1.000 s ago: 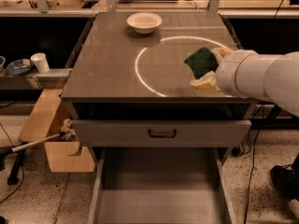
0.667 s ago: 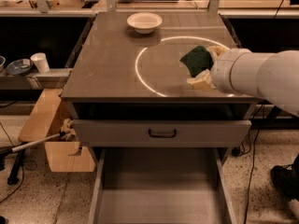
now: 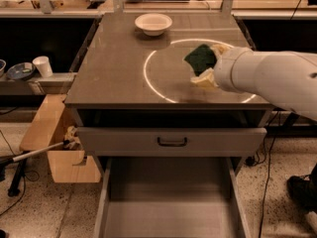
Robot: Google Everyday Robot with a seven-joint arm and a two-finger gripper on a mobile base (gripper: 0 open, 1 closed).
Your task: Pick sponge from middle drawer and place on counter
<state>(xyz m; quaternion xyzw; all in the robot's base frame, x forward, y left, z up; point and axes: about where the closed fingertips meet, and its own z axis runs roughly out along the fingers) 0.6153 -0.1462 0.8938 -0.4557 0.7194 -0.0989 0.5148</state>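
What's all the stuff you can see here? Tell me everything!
sponge: one, dark green on tan, held just above the counter
counter: one, grey-brown, middle
ring: one, white, on the counter
bowl: one, white, back of the counter
top drawer: one, grey with black handle, under the counter
middle drawer: one, grey, open, bottom
cup: one, white, left shelf
box: one, tan, floor left
arm: one, white, from the right
gripper: one, over the counter, shut on the sponge
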